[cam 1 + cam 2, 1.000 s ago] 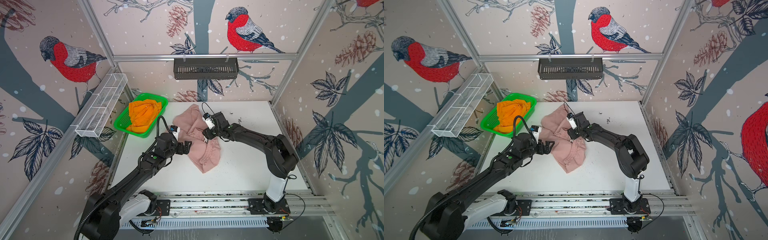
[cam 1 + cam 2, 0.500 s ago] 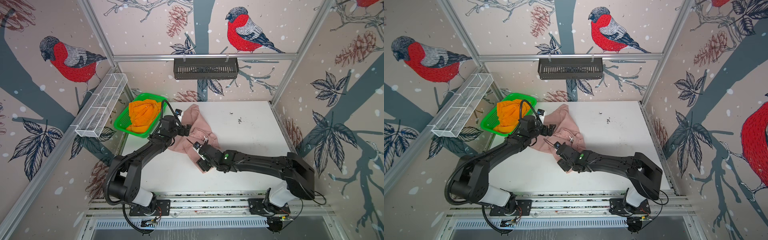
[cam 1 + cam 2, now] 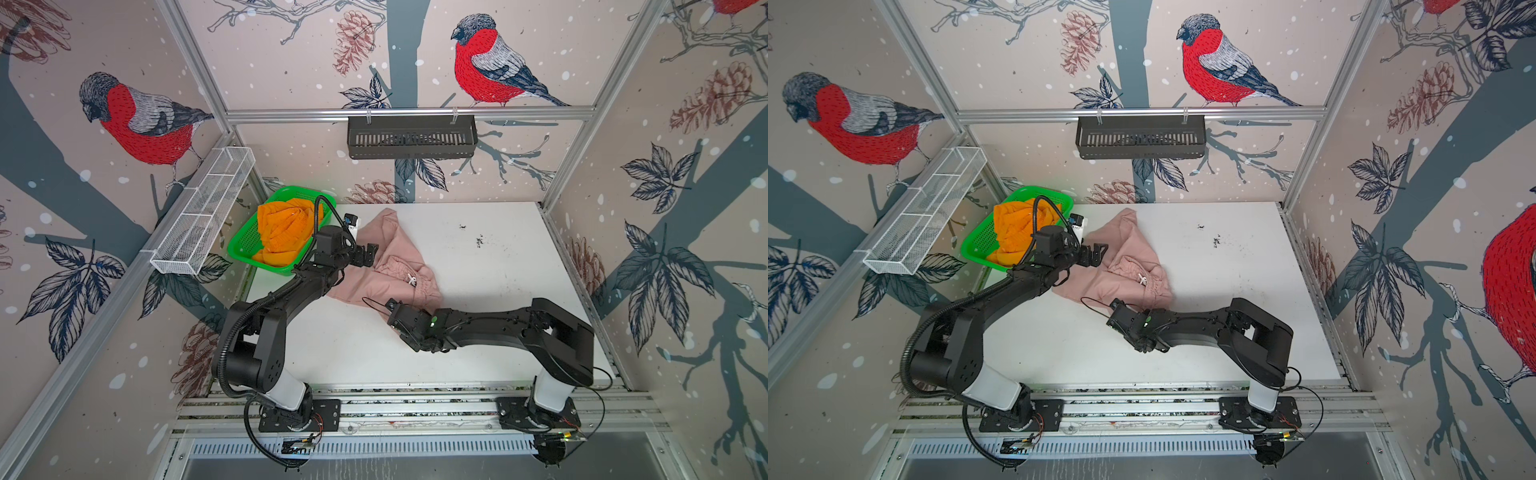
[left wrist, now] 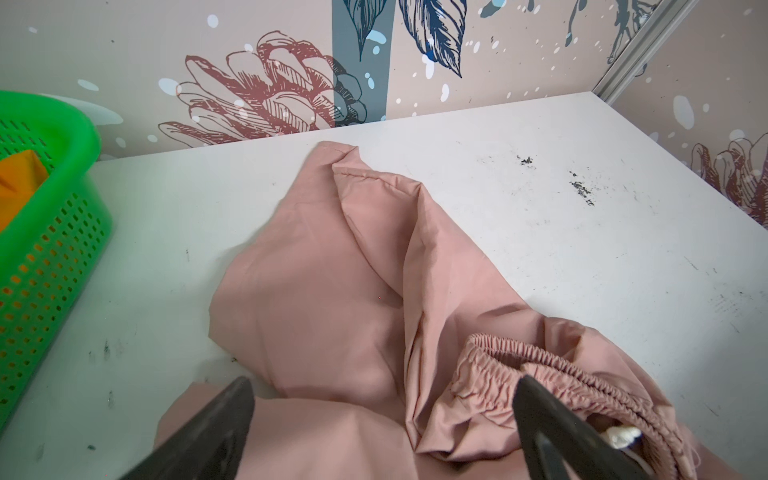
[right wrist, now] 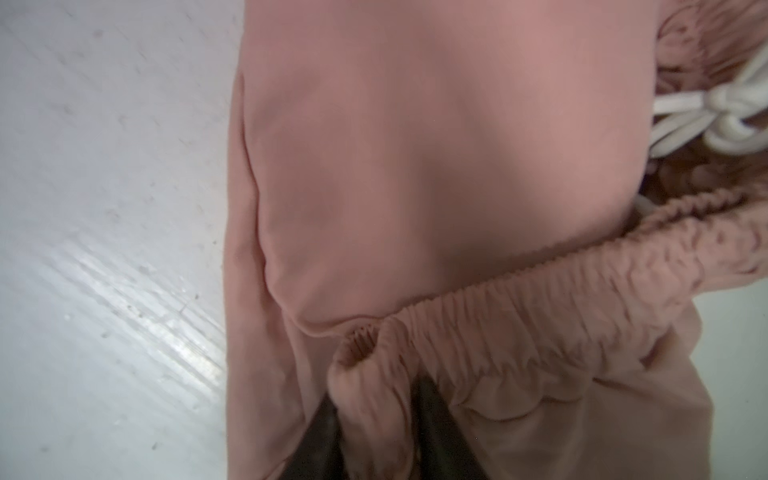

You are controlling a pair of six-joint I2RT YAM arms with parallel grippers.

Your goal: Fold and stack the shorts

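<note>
Near the middle of both top views, the dusty pink fabric shorts (image 3: 386,266) (image 3: 1121,266) lie crumpled and unfolded on the white table (image 3: 498,257). A second ago the right arm reached far across to the upper part of the cloth. It has since swung back to the heap's lower edge and closed. Its wrist view shows the right gripper (image 5: 374,390) with both dark fingers (image 5: 432,415) pressed onto a bunched end of the gathered elastic waistband (image 5: 540,316), pinching it.

The left gripper (image 3: 365,255) has shifted a little up the frame along the heap's left side, beside the green plastic mesh basket (image 3: 243,245). It hangs with fingers (image 4: 224,415) spread wide, holding nothing. I judge this to be the start of spreading: one waistband end is secured, the other is not, and no fold is made yet. The bright orange shorts (image 3: 282,232) sit bundled in the basket, so stacking is far off.

Both top views give the layout but hide the right fingers under the wrist. Only the right wrist view proves the pinch, and it shows the knotted white drawstring (image 5: 706,120) close by. The left wrist view alone shows a hemmed leg (image 4: 365,178) lying doubled over toward the back wall, with the waistband just beyond one spread finger.
</note>
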